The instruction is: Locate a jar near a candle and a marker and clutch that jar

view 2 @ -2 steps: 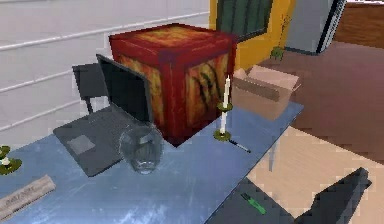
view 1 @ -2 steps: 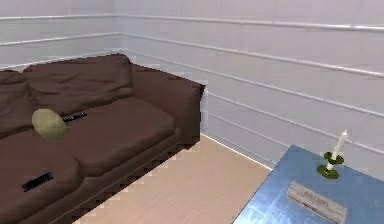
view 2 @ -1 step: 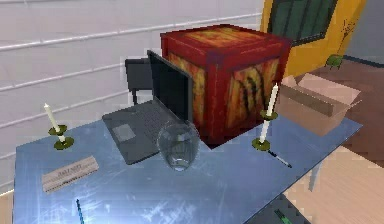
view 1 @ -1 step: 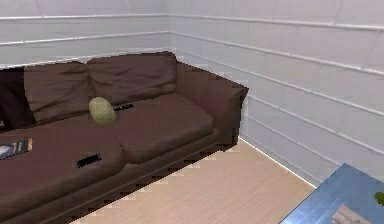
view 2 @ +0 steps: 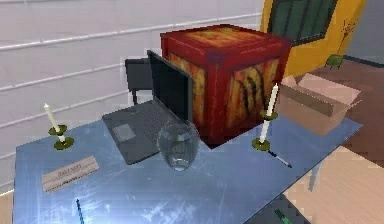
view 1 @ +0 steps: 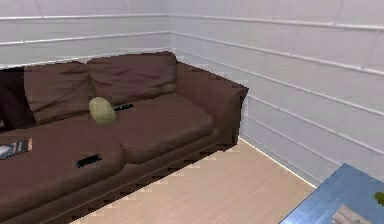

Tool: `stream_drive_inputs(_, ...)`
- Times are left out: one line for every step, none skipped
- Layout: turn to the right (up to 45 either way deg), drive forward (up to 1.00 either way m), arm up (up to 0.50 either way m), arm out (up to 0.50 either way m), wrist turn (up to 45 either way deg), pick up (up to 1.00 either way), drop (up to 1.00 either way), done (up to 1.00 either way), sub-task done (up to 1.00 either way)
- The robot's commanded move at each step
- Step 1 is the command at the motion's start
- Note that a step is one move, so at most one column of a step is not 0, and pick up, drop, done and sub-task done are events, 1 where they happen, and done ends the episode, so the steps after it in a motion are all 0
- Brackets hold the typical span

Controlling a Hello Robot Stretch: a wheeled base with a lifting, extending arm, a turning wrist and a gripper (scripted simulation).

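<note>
Clear jar [view 2: 175, 146] — just beside laptop [view 2: 140, 128]

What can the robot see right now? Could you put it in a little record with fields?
Table: blue-grey table
Jar: clear glass jar, beside the laptop
Candles: left candle and right candle, either side of the jar
Marker: thin dark marker beside the right candle
Crate: red crate beyond the jar
Sofa: brown sofa with a yellow-green round thing on it

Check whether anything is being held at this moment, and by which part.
Cannot be told. The clear glass jar stands on the blue table beside the laptop, near a white candle.
</note>
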Motion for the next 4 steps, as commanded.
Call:
stream_drive_inputs(0.0, 0.00, 0.34, 0.00, 0.0, 0.00, 0.00, 0.00, 0.00)
stream_drive_inputs(0.0, 0.00, 0.00, 0.28, 0.0, 0.00, 0.00, 0.00, 0.00)
stream_drive_inputs(0.0, 0.00, 0.00, 0.00, 45.0, 0.00, 0.00, 0.00, 0.00)
stream_drive_inputs(0.0, 0.00, 0.00, 0.00, 45.0, 0.00, 0.00, 0.00, 0.00)
